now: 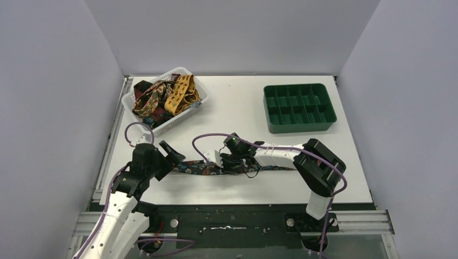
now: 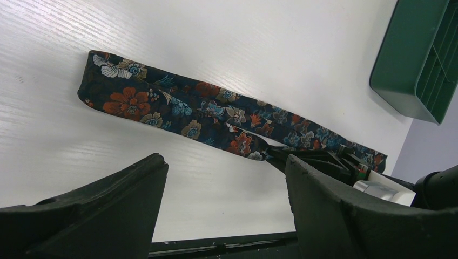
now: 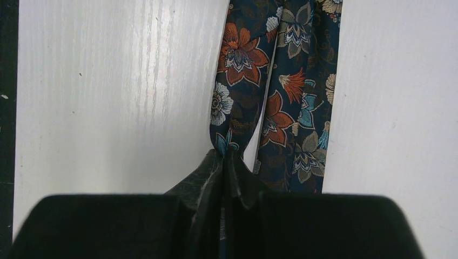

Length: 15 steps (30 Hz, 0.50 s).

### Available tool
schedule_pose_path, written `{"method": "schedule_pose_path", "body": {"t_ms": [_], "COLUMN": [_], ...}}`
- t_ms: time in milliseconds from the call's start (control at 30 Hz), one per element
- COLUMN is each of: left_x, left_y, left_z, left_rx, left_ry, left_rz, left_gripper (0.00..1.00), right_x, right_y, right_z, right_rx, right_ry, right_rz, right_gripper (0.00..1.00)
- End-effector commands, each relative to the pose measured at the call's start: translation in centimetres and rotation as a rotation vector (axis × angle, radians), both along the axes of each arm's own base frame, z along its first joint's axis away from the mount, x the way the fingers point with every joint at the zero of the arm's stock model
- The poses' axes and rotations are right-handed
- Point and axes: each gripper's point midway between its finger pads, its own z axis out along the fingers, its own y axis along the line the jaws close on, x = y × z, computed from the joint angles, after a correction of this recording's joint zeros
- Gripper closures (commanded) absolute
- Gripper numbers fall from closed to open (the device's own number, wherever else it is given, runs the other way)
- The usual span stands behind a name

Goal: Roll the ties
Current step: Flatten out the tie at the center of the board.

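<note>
Barely started: 1 floral tie [image 1: 199, 168] lies unrolled on the bench [image 1: 237, 110], right tool [image 3: 224, 160] pinching it, left tool [image 2: 224, 164] wide; other ties [image 1: 164, 97] fill the upper-left basket [image 1: 174, 124].

The dark floral tie [image 2: 178, 108] lay flat and slanting across the white table [image 2: 243, 43], one blunt end at the left, the other reaching past the right gripper [image 2: 324, 159], while the left gripper [image 2: 224, 162] hung near with fingers wide apart, a green divided tray [image 2: 416, 70] beyond.
</note>
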Motion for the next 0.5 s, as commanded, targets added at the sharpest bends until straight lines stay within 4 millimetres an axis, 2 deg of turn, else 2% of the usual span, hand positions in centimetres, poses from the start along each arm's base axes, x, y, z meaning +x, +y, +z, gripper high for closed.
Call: {"method": "schedule_pose_path", "body": {"t_ms": [0,100,233,333,467], "left_x": [0.9,0.9,0.8,0.8,0.8], "left_y": [-0.3,-0.3,-0.1,-0.1,-0.1], "left_z": [1.4,1.6,1.7,1.6,1.5], "left_rx": [-0.028,-0.028,-0.025,-0.025,-0.027], "left_ry": [-0.060,-0.070,-0.073,-0.072,-0.068], "left_rz": [0.000,0.002,0.006,0.011,0.011], "left_gripper": [0.22,0.22,0.22,0.22,0.22], "right_x": [1.4,2.0,3.1,4.5,5.3], "right_y": [1.9,2.2,1.9,1.6,1.3], "right_z": [4.3,6.3,7.4,7.3,5.5], "right_rx": [0.114,0.175,0.223,0.234,0.171], "right_ry": [-0.082,-0.118,-0.144,-0.152,-0.138], "right_rz": [-0.009,-0.030,-0.059,-0.097,-0.106], "right_gripper": [1.00,1.00,1.00,1.00,0.98]}}
